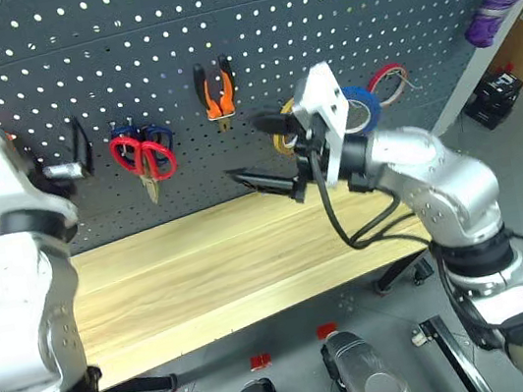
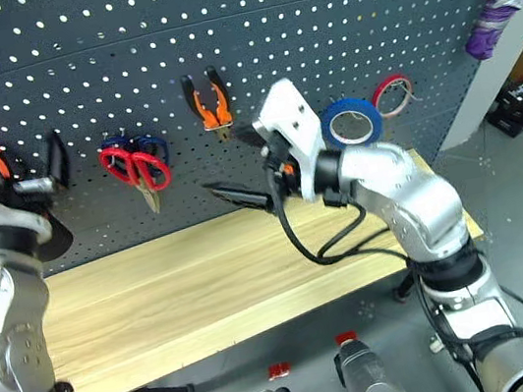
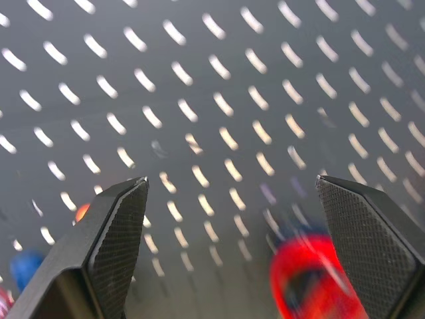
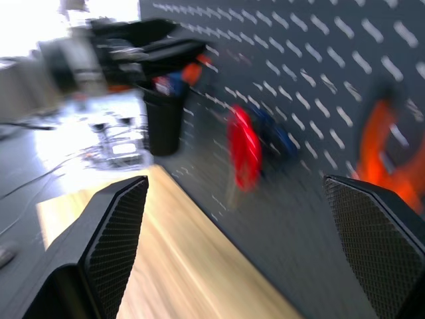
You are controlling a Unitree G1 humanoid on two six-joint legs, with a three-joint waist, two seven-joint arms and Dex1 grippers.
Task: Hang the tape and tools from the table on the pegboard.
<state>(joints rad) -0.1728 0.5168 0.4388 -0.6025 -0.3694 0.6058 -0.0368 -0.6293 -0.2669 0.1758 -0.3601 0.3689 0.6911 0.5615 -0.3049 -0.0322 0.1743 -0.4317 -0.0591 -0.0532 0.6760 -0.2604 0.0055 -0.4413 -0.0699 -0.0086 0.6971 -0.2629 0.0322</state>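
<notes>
Both grippers empty, jaws spread: left gripper (image 1: 76, 158), right gripper (image 1: 262, 151) | pegboard (image 1: 214, 24) upright behind bare table (image 1: 204, 275) | red-handled scissors (image 1: 144, 160) hang blades down | pliers (image 1: 215, 89) hang handles up, jaws down | blue tape (image 2: 351, 122) ring flat against board

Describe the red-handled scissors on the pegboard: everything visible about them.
The red-handled scissors hang on the dark grey pegboard, above the table and clear of its wood top. Two glossy red loop handles, plastic by the look, sit uppermost; the closed metal blades point straight down. Right behind them hang the dark blue-handled scissors, whose loops overlap theirs. The orange-and-black pliers hang apart from them, toward the robot's right. Neither gripper touches them. The hook that carries them is hidden.
</notes>
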